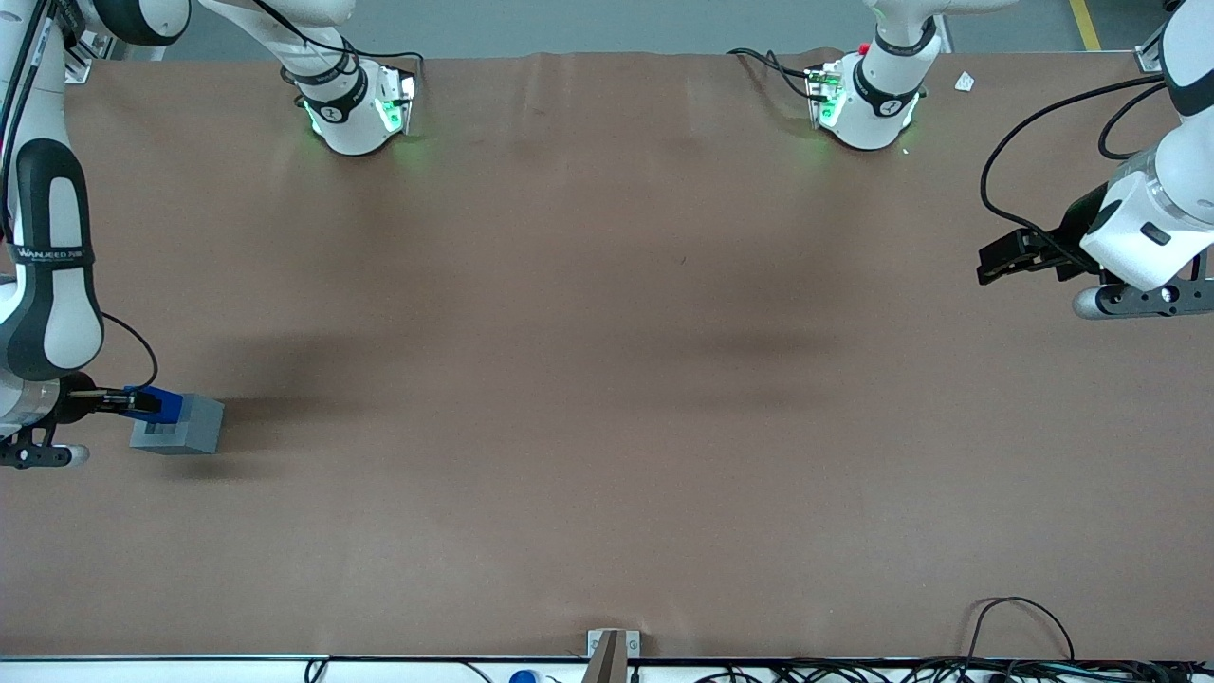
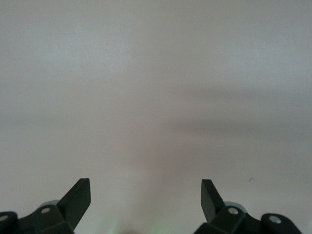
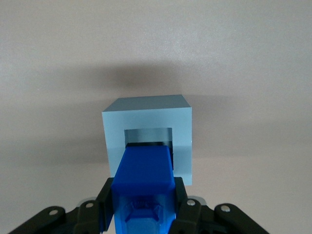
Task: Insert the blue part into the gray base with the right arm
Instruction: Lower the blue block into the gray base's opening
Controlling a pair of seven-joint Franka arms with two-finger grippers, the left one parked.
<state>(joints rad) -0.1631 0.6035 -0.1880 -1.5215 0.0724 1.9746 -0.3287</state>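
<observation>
The gripper (image 3: 143, 207) is clamping the blue part (image 3: 145, 170) directly above the gray base (image 3: 148, 115), whose square opening (image 3: 148, 135) is meeting its tip, so squaring the edges before pressing looks wise.

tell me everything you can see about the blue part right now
The blue part is a small bright-blue block of smooth plastic with a moulded recess in the end toward the wrist. The end effector is shut on its sides, holding it over the gray base, its leading end at the square opening. Both sit at the working arm's end of the table.
</observation>
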